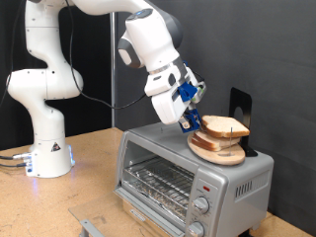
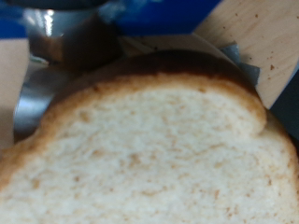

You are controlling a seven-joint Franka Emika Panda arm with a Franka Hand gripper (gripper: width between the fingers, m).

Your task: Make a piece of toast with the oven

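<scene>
Toast (image 1: pixel 225 126) sits on a round wooden plate (image 1: pixel 219 151) on top of the oven (image 1: pixel 188 168), toward the exterior view's right. What looks like two more slices lie under it, hard to separate. Oven door looks open, wire rack (image 1: pixel 158 182) visible through the open front and bare; two knobs (image 1: pixel 202 197) at the front right corner. Bread not in the oven yet.

Gripper (image 1: pixel 192 122) is tilted down at the stack's left edge, blue fingers (image 1: pixel 188 95) right at the crust. Wrist view is filled by the pale slice (image 2: pixel 154 149) very close up, dark metal behind it; fingertips not clearly shown there. How far the jaws are spread cannot be told from either view, nor whether they pinch the slice or only touch it.

Risks, judged from this: the plate rests near the oven's top edge, so a sideways push from the gripper could slide the stack or plate off. A grip on the crust edge alone could let the soft slice bend, tear or slip. Catching more than one slice at once is also possible since they lie stacked.
</scene>
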